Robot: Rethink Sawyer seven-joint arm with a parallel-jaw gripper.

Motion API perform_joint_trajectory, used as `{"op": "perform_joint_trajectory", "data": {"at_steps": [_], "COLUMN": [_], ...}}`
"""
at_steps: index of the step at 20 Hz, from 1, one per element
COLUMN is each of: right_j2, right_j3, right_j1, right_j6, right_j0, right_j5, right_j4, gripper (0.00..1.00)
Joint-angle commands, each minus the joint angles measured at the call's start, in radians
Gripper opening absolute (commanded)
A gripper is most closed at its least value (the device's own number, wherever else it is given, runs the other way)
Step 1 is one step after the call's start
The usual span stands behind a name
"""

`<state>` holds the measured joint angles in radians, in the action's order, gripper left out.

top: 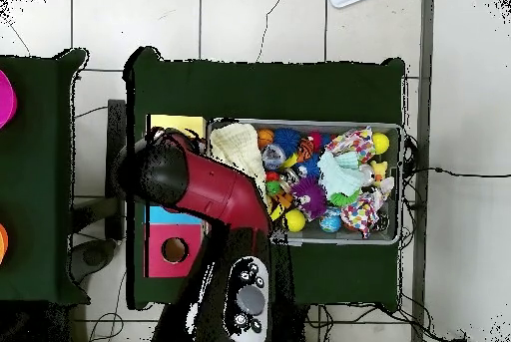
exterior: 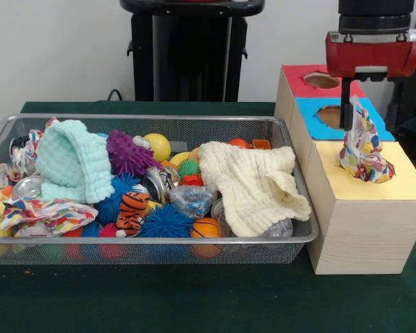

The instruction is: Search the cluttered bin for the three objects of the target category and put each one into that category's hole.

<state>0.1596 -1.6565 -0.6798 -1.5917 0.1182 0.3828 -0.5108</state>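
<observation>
Colourful wrapper (exterior: 362,149) in yellow hole (exterior: 374,175), bin (exterior: 194,125) w/ toys, cloths

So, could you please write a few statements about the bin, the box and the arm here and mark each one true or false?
1. A colourful patterned wrapper sits in the hole of the yellow section of the wooden box. True.
2. The box's sections are, from the far end, red, blue, then yellow. True.
3. The wire bin stands on top of the wooden box. False: it stands beside the box, on the green table cover.
4. A cream knitted cloth lies at the bin's end nearest the box. True.
5. The bin holds only cloths. False: it also holds spiky balls, such as a purple one, and a yellow ball.
</observation>
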Motion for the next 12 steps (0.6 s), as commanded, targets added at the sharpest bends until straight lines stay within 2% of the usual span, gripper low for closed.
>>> {"op": "perform_joint_trajectory", "data": {"at_steps": [1,10,12], "right_j2": [-0.034,-0.018,-0.027], "right_j3": [-0.085,-0.110,-0.125], "right_j1": [-0.031,-0.080,-0.083], "right_j6": [-0.168,-0.078,-0.056], "right_j0": [-0.043,-0.101,-0.124], "right_j5": [0.205,0.261,0.242], "right_j4": [0.034,0.114,0.128], "gripper": [1.00,1.00,1.00]}}
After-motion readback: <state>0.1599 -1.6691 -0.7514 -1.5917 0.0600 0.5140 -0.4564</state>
